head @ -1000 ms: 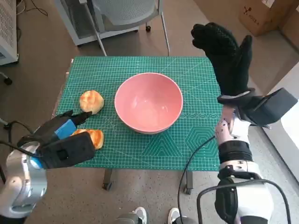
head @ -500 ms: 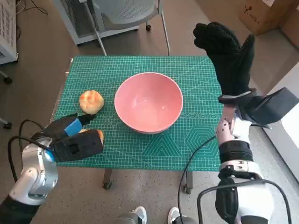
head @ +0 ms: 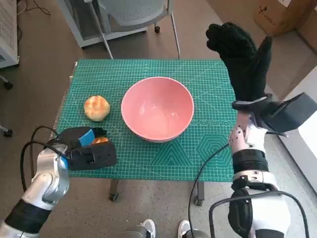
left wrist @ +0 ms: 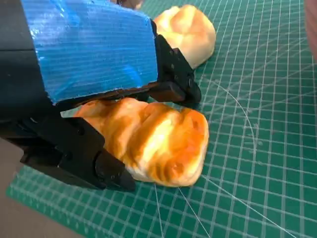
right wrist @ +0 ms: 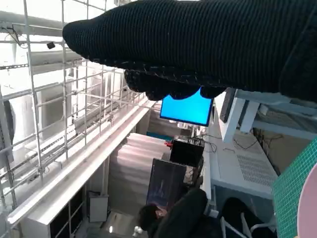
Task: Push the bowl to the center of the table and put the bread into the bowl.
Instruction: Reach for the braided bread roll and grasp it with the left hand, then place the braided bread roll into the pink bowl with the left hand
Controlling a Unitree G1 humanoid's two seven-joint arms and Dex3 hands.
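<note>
The pink bowl [head: 157,109] stands near the middle of the green cutting mat [head: 198,148]. One round bread roll [head: 96,107] lies to its left, also seen in the left wrist view [left wrist: 188,32]. A second, browner bread [left wrist: 153,139] lies on the mat near the front left edge, mostly hidden in the head view [head: 100,141] under my left hand [head: 86,148]. The black fingers [left wrist: 168,91] of that hand close on the bread from both sides. My gloved right hand [head: 242,59] is raised above the table's far right corner, spread, holding nothing.
A grey chair [head: 133,15] stands beyond the table's far edge and a cardboard box [head: 280,15] at the far right. A white cabinet [head: 302,144] flanks the right side. Shoes [head: 148,229] show below the front edge. A person [right wrist: 163,218] sits under a blue screen [right wrist: 188,110].
My left hand has lowered over the nearer bread, closing around it. The right hand has stayed raised, and the bowl has not moved.
</note>
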